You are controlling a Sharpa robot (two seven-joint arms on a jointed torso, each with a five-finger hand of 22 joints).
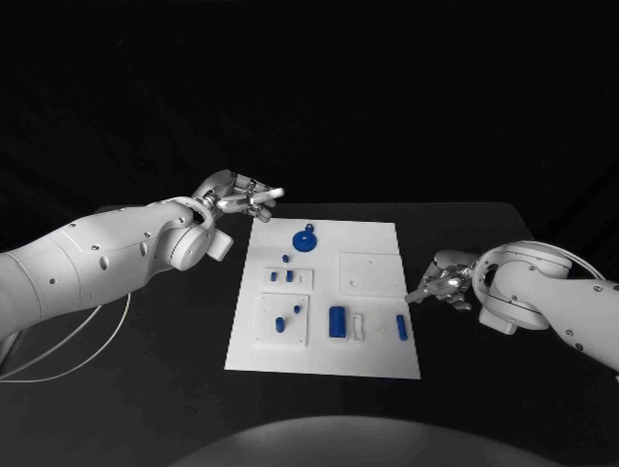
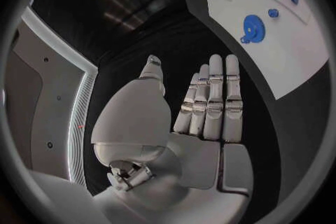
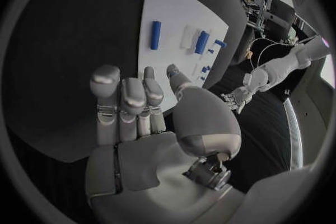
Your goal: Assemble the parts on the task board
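The white task board lies in the middle of the black table. On it are a round blue part, several small blue pieces near its left side, a thick blue cylinder and a slim blue peg. My left hand hovers just off the board's far left corner, fingers straight and close together, holding nothing. My right hand hangs at the board's right edge, fingers loosely bent and empty. The right wrist view shows the peg and cylinder beyond the fingers.
A raised white square plate sits on the board's right half, and a small white piece lies beside the cylinder. Black table surrounds the board on all sides. The round part lies ahead of the left hand's fingers.
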